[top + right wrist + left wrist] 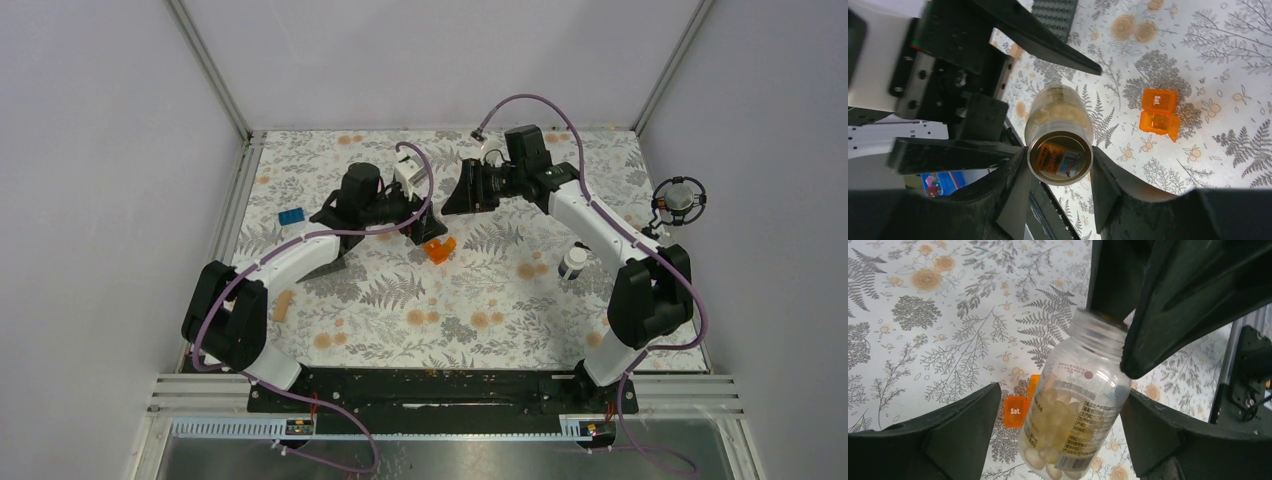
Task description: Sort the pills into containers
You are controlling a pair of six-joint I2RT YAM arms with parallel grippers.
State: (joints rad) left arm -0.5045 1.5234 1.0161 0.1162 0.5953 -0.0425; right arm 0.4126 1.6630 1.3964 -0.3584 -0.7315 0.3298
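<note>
Right gripper (1059,172) pinching clear pill bottle (1075,405) at its neck; left gripper (1060,396) spread wide around it, gaps both sides.

The bottle (1075,405) runs off the lower edge within the left gripper (1060,396); its label print is too small to read. Behind it, the box (1014,411) is half hidden.

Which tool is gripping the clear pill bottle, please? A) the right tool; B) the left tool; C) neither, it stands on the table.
A: the right tool pinches the clear pill bottle at its neck, while the left tool stands open around its body.
</note>
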